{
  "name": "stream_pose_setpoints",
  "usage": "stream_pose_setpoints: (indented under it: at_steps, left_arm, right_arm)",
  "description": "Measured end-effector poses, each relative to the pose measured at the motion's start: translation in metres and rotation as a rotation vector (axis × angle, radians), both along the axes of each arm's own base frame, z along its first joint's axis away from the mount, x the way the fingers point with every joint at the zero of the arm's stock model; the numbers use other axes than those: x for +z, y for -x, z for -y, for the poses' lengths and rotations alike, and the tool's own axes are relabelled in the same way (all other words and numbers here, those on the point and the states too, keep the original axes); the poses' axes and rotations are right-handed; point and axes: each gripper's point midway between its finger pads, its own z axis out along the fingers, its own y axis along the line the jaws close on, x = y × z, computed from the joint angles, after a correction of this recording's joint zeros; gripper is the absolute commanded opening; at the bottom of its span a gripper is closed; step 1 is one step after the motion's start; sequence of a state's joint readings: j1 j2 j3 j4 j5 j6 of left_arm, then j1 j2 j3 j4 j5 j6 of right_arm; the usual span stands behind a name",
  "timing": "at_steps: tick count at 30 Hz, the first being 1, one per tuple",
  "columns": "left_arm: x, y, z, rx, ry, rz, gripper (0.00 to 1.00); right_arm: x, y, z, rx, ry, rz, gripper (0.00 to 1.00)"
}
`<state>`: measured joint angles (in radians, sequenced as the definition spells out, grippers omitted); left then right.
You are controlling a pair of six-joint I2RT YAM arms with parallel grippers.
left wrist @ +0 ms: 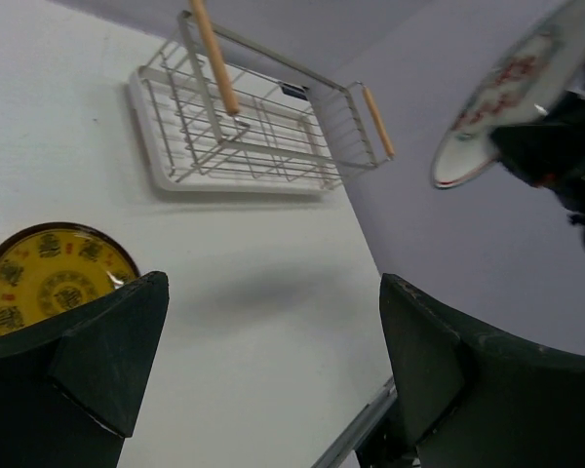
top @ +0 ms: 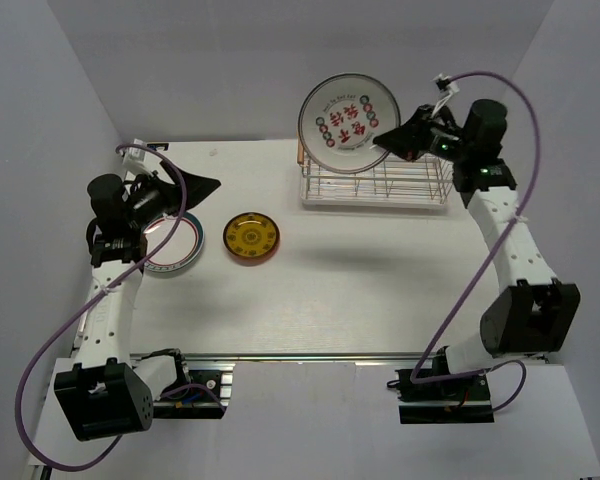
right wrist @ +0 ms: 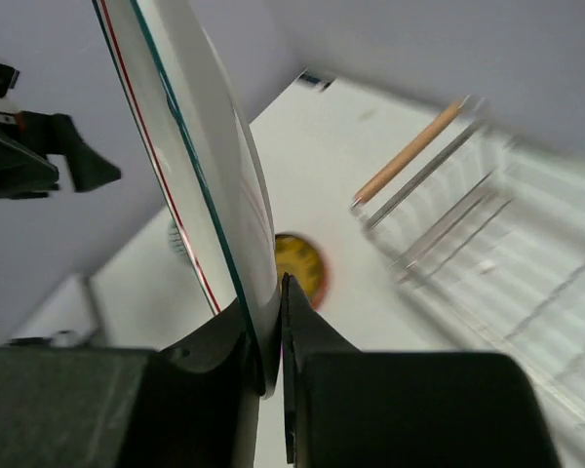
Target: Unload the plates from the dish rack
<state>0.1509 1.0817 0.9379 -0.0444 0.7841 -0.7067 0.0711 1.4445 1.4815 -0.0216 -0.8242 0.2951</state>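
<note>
Right claw (top: 385,140) clamps white plate (top: 348,122) at four o'clock, rim partly hidden; left claw (left wrist: 273,322) wide, empty.

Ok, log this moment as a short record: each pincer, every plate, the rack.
right pincer: shut on the rim of the white plate, lifted clear of the dish rack
left pincer: open, holding nothing
white plate: red markings, green rim, tilted
yellow plate: flat on the table
rimmed plate: flat on the table, under the left pincer
dish rack: no plates visible in it
</note>
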Motion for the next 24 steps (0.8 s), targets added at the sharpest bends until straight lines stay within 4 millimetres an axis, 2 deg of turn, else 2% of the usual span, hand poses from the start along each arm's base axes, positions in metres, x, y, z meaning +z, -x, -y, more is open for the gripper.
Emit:
stream_pose_setpoints:
  at_steps: [1, 4, 7, 9, 11, 16, 18, 22, 23, 24]
  left_arm:
    - [0.003, 0.002, 0.004, -0.026, 0.007, 0.012, 0.98]
    - [0.006, 0.01, 0.014, -0.089, 0.027, 0.038, 0.98]
    - [0.002, 0.016, 0.023, -0.143, 0.05, 0.026, 0.98]
    - [-0.004, 0.017, 0.029, -0.163, 0.057, 0.017, 0.98]
    - [-0.011, 0.017, 0.033, -0.178, 0.061, 0.0, 0.98]
    - [-0.026, 0.009, 0.042, -0.197, 0.064, -0.045, 0.98]
    - [-0.032, 0.006, 0.045, -0.193, 0.058, -0.061, 0.94]
    - [-0.044, 0.005, 0.051, -0.179, 0.033, -0.093, 0.58]
    - [-0.047, 0.005, 0.051, -0.172, 0.02, -0.099, 0.43]
    - [-0.051, 0.004, 0.051, -0.161, 0.009, -0.113, 0.35]
  right_arm:
    - [-0.012, -0.003, -0.009, 0.027, -0.042, -0.077, 0.0]
    - [-0.069, 0.0, -0.039, 0.072, -0.152, -0.355, 0.0]
    - [-0.12, 0.023, -0.065, 0.083, -0.208, -0.604, 0.0]
    - [-0.139, 0.037, -0.081, 0.084, -0.23, -0.722, 0.0]
    - [-0.145, 0.048, -0.096, 0.102, -0.247, -0.782, 0.0]
    - [-0.136, 0.068, -0.129, 0.163, -0.274, -0.821, 0.0]
    - [-0.138, 0.074, -0.14, 0.187, -0.27, -0.834, 0.0]
    - [-0.152, 0.082, -0.167, 0.226, -0.233, -0.88, 0.0]
    - [-0.156, 0.082, -0.172, 0.231, -0.223, -0.891, 0.0]
    - [-0.16, 0.084, -0.177, 0.238, -0.214, -0.901, 0.0]
